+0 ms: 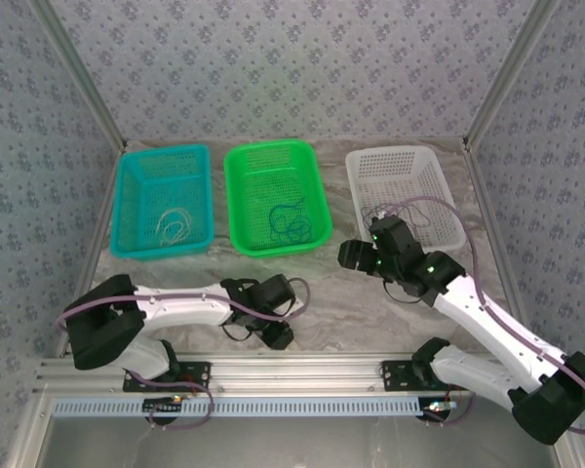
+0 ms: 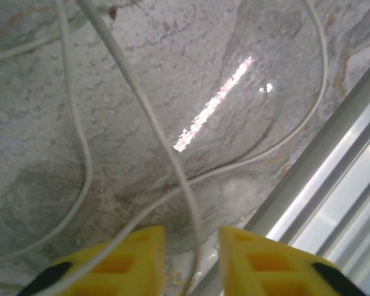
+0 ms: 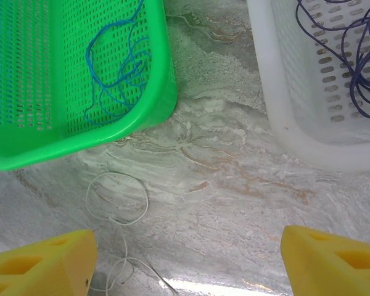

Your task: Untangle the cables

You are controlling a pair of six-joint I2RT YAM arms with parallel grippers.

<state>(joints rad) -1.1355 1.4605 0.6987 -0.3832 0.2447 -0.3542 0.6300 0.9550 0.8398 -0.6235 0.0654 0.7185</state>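
Left gripper (image 2: pixel 191 239): yellow fingers stood close with a gap between them. The whitish cable (image 2: pixel 136 86) ran down through the gap, no pinch visible. It lay in loose loops on the marble table (image 2: pixel 43 185).

Right gripper (image 3: pixel 188 246) was spread wide and empty above the table, between green basket (image 3: pixel 24 154) and white basket (image 3: pixel 265 74) — blue cable (image 3: pixel 120 77) in the first, dark cable (image 3: pixel 357 74) in the second.
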